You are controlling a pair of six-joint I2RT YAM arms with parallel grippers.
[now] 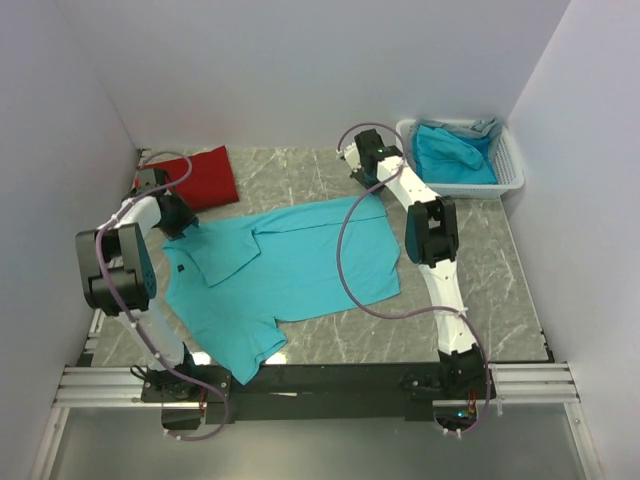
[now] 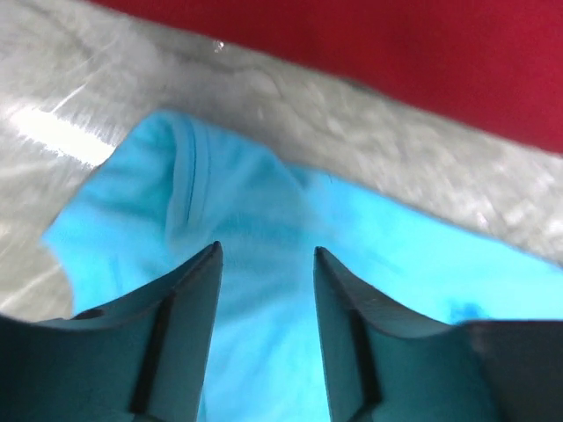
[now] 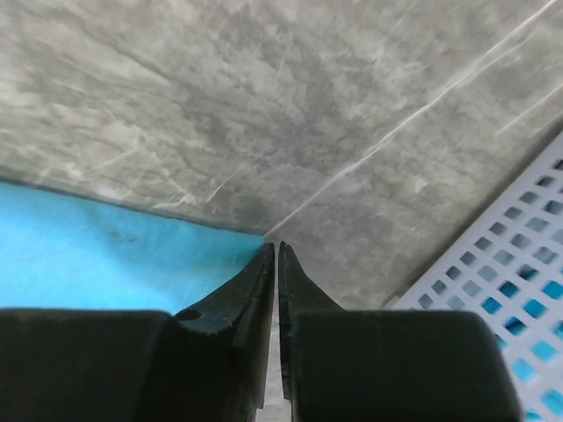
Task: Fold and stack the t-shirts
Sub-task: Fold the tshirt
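Note:
A turquoise t-shirt [image 1: 300, 265] lies spread on the marble table, with a small dark chest mark [image 1: 181, 268]. A folded red t-shirt [image 1: 203, 175] lies at the far left; it also shows in the left wrist view [image 2: 369, 53]. My left gripper [image 1: 188, 225] is open, its jaws [image 2: 266, 249] over the turquoise cloth [image 2: 255, 211] near a sleeve edge, holding nothing. My right gripper [image 1: 376, 190] is shut on the shirt's far right corner [image 3: 106, 255].
A white slatted basket [image 1: 505, 150] stands at the far right with more turquoise shirts [image 1: 450, 155] in it; its wall shows in the right wrist view [image 3: 501, 264]. White walls close in the table on three sides.

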